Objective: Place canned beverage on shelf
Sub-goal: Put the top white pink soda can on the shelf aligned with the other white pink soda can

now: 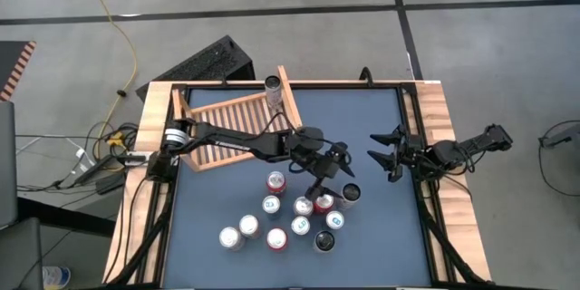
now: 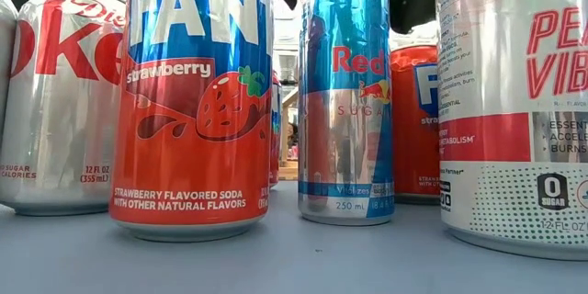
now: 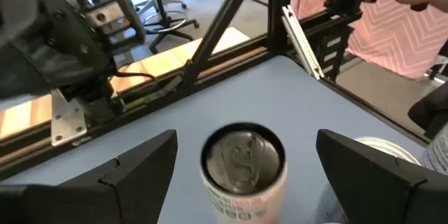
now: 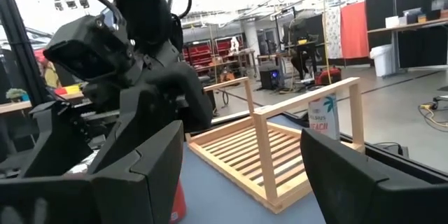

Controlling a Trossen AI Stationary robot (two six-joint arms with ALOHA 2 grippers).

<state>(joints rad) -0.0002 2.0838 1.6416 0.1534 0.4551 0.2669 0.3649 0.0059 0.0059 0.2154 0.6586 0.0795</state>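
Note:
The light-wood slatted shelf (image 1: 234, 118) lies at the table's far left, with one can (image 1: 272, 84) standing at its far end. It also shows in the right wrist view (image 4: 269, 150). My left gripper (image 1: 335, 179) is open over the table's middle. Its fingers stand on either side of a white can with a dark, black-rimmed top (image 3: 243, 164) without touching it; this looks like the can (image 1: 350, 193) at the right of the group. My right gripper (image 1: 382, 156) is open and empty near the table's right edge. Several more cans (image 1: 290, 217) stand upright toward the near edge.
In the low view the near cans stand close together: a Diet Coke (image 2: 55, 101), a strawberry Fanta (image 2: 193, 101), a slim Red Bull (image 2: 347, 92) and a white can (image 2: 514, 101). A black ridged box (image 1: 213, 62) lies on the floor beyond the far left corner.

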